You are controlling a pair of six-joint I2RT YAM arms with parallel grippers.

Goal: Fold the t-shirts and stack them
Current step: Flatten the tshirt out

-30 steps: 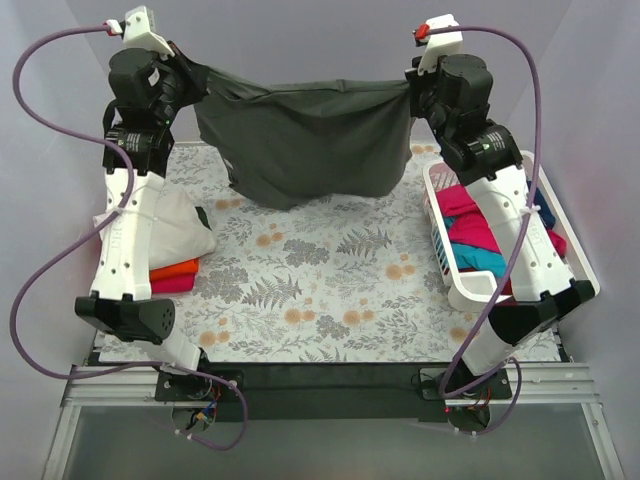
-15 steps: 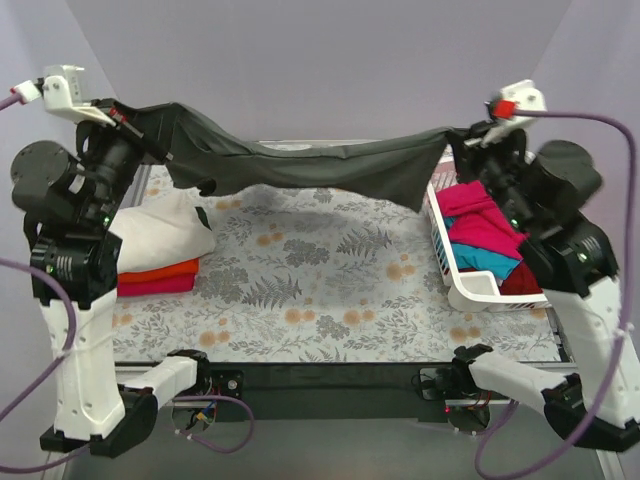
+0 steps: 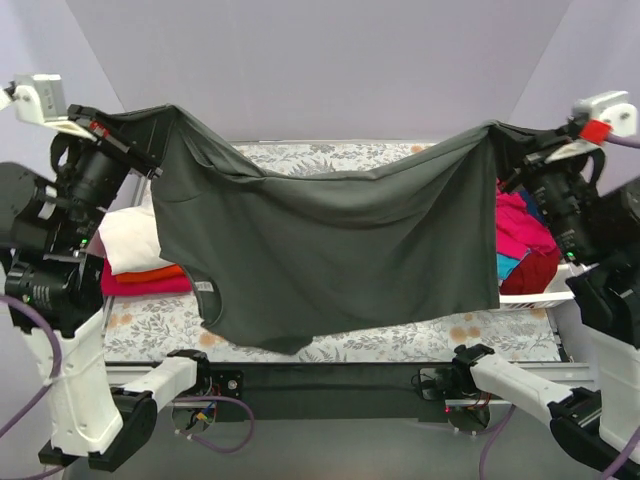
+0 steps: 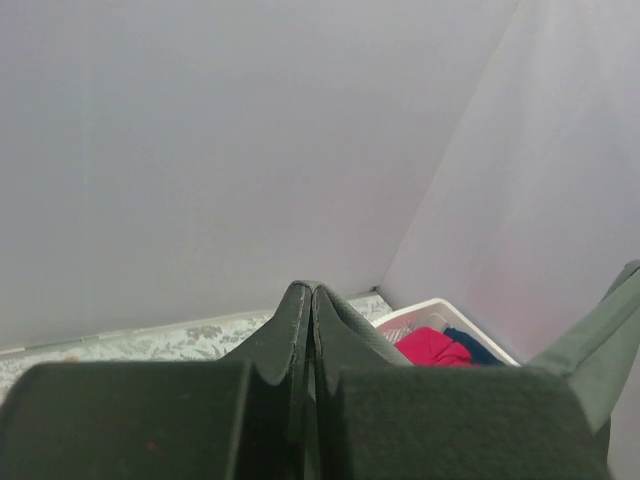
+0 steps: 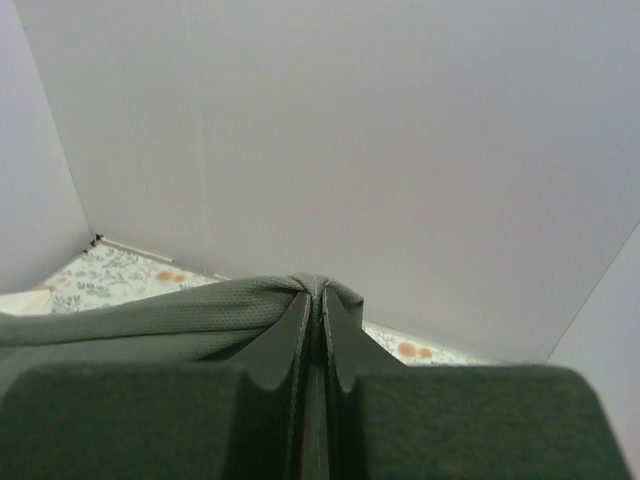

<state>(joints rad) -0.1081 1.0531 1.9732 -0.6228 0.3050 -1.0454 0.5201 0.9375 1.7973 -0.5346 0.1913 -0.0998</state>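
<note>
Over the table [image 3: 310,157], the shirt [image 3: 330,250] has been spread wide, clamped by left gripper [image 4: 312,300] and right gripper [image 5: 318,300]; flat laying is enabled.

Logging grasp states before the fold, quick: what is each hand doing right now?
Left hand: closed, gripping the dark grey t-shirt.
Right hand: closed, gripping the same t-shirt.
</note>
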